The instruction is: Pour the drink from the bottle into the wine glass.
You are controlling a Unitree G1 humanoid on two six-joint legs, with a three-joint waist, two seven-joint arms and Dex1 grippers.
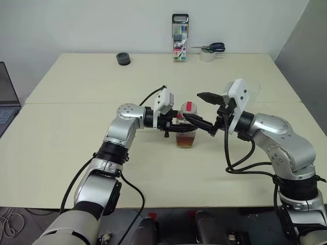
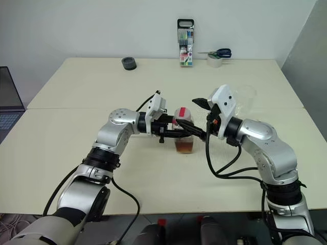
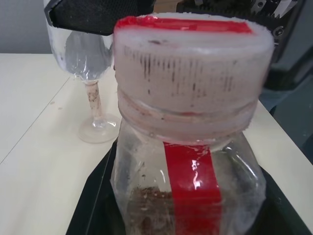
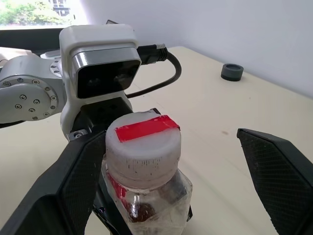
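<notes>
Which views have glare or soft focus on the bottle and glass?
Left wrist view: bottle very close, its red tape strip carries a white highlight; wine glass behind looks soft. Right wrist view: cap fairly crisp, window behind bright. Eye views: even light, glass faint against the table.

Up close I see the bottle, upright, its white cap striped with red tape on top and a red strip running down its clear body. Reddish-brown drink sits low inside. My left gripper's black fingers flank it. Behind stands the wine glass on the pale table, a black finger across its bowl.
</notes>
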